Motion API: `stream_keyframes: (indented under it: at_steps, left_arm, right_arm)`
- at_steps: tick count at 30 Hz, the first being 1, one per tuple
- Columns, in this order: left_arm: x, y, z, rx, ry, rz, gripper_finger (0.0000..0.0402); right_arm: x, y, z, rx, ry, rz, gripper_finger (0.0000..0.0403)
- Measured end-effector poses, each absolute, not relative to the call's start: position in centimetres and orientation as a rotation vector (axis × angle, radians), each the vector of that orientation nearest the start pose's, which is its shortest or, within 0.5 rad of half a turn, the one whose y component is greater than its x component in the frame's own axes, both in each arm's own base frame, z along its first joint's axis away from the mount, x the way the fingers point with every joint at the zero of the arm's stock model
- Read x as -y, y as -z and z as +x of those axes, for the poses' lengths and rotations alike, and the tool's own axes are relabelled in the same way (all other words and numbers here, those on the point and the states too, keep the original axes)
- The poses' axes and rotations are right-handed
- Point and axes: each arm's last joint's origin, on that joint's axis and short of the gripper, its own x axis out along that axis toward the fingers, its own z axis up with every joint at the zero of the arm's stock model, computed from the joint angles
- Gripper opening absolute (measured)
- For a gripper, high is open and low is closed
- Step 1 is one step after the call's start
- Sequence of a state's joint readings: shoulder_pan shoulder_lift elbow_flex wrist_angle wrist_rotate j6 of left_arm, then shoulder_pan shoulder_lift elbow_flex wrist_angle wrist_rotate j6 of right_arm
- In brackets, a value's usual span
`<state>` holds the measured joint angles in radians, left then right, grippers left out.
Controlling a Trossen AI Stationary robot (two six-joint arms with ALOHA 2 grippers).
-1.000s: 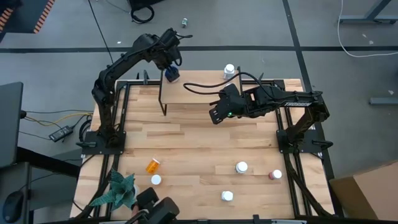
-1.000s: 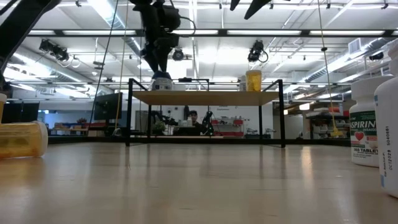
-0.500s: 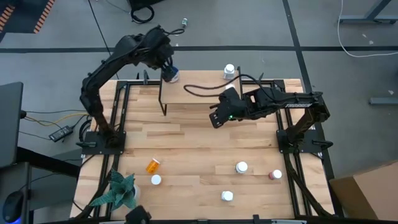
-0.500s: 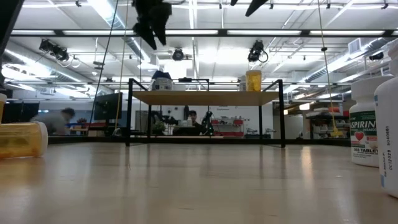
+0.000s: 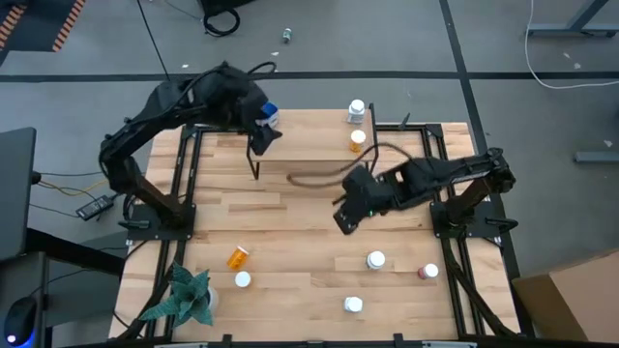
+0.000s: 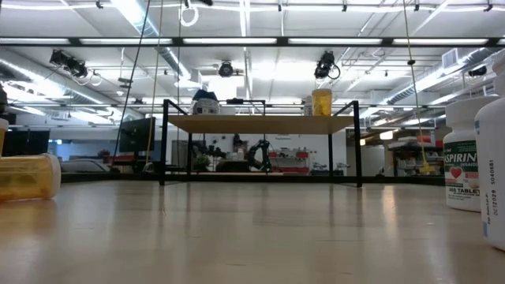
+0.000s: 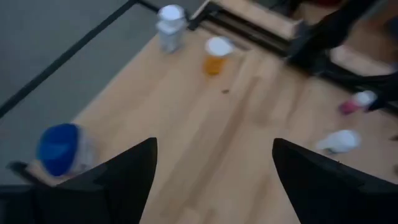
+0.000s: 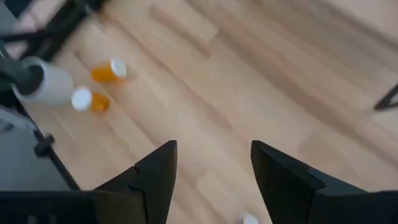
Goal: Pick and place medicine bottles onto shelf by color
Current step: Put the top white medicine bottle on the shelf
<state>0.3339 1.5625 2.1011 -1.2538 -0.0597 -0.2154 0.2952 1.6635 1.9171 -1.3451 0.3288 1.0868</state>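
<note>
The shelf [image 5: 334, 145] stands at the table's far side. On its top board a blue-lidded bottle [image 5: 269, 116] stands upright at the left end, and an orange bottle [image 5: 358, 141] stands toward the right. Both show in the low view, the blue-lidded bottle [image 6: 205, 102] and the orange bottle [image 6: 321, 102]. A white bottle [image 5: 357, 110] stands on the shelf's far edge. My left gripper [image 5: 259, 142] is open and empty just beside the blue-lidded bottle [image 7: 59, 149]. My right gripper [image 5: 343, 217] is open and empty over the table's middle.
On the near half of the table lie an orange bottle on its side [image 5: 237, 257], a white-capped bottle [image 5: 243, 279], two white bottles [image 5: 375, 260] [image 5: 353, 304] and a dark red bottle [image 5: 428, 273]. A green plant [image 5: 184, 295] stands at the near left corner.
My left gripper has let go of the blue-lidded bottle, which stays upright on the shelf's left end, and has risen out of the low view. My right gripper has moved toward the table's near edge, uncovering the orange bottle on the shelf.
</note>
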Motion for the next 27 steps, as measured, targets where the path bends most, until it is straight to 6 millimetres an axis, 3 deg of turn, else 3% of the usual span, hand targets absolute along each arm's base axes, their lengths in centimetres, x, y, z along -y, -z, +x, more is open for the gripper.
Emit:
stream_keyframes:
  at_steps: [5,14,19,27]
  left_arm:
    - [-5.9,-49.2,24.9,-0.611,-0.387,-0.372,0.0313]
    - [-1.1,-48.9,24.9,-0.678,-0.257,-0.428,0.0302]
    - [0.8,-49.4,22.3,-0.722,-0.252,-0.399,0.0293]
    - [2.3,-51.9,16.3,-0.555,-0.274,-0.246,0.029]
  right_arm:
    - [-10.2,-38.3,30.5,-0.983,0.598,0.605,0.0214]
    - [-12.3,-31.5,35.2,-1.322,0.411,0.438,0.0214]
    - [-13.9,-29.8,36.0,-1.378,0.322,0.378,0.0214]
    - [-14.8,-29.9,35.6,-1.373,0.306,0.38,0.0214]
